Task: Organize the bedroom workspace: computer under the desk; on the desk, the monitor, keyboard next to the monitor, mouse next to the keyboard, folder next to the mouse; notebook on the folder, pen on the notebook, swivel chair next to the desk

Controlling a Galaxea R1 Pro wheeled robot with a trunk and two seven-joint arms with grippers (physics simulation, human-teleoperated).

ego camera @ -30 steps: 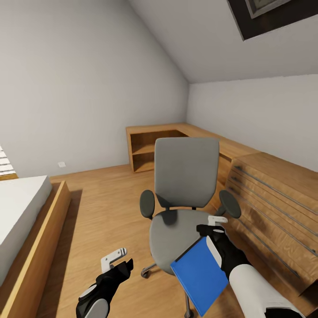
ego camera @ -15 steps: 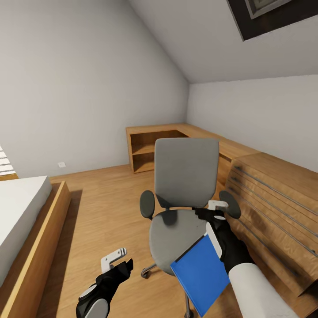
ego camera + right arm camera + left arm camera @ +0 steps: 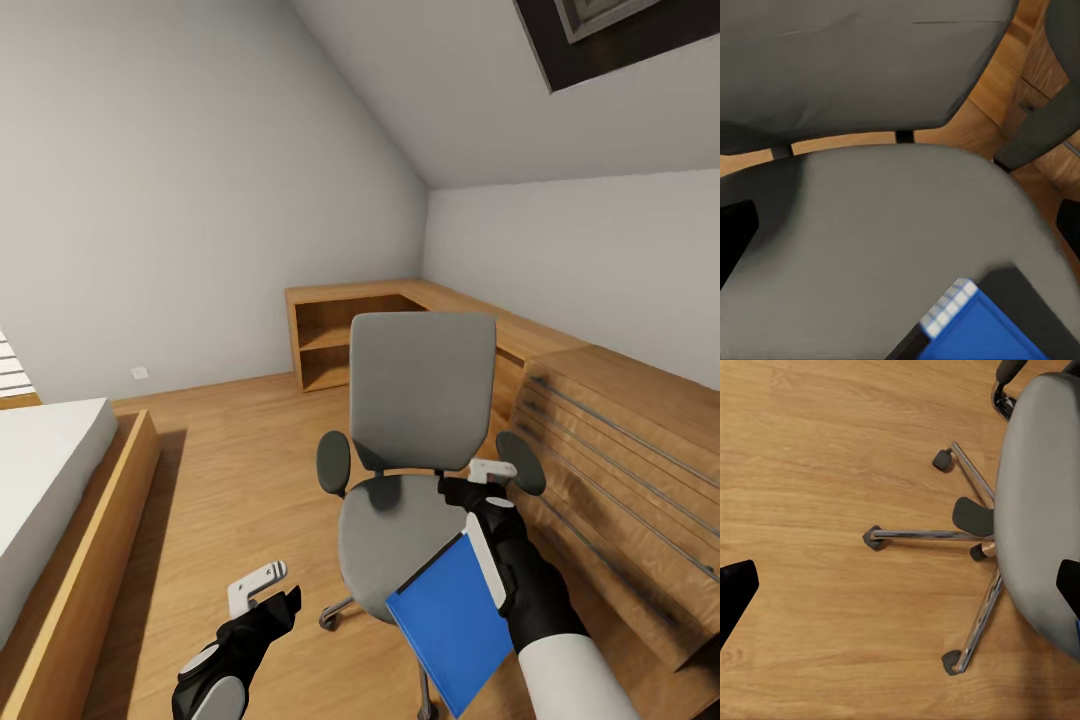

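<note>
The swivel chair stands in front of me, with its grey back facing me, black armrests and a chrome star base. The blue folder lies tilted on the front of the grey seat and overhangs its edge; one corner of the folder appears in the right wrist view. My right gripper hovers open over the seat's right side near the armrest, past the folder, with my forearm above the folder's right edge. My left gripper hangs open over the wooden floor, left of the chair base.
A light wooden drawer chest stands close to the chair's right side. A low wooden shelf unit fills the back corner. A bed in a wooden frame lies at the left. Bare floor runs between the bed and the chair.
My right gripper has moved forward over the seat, away from the folder and toward the chair back. The folder, the chair and my left arm have stayed put.
</note>
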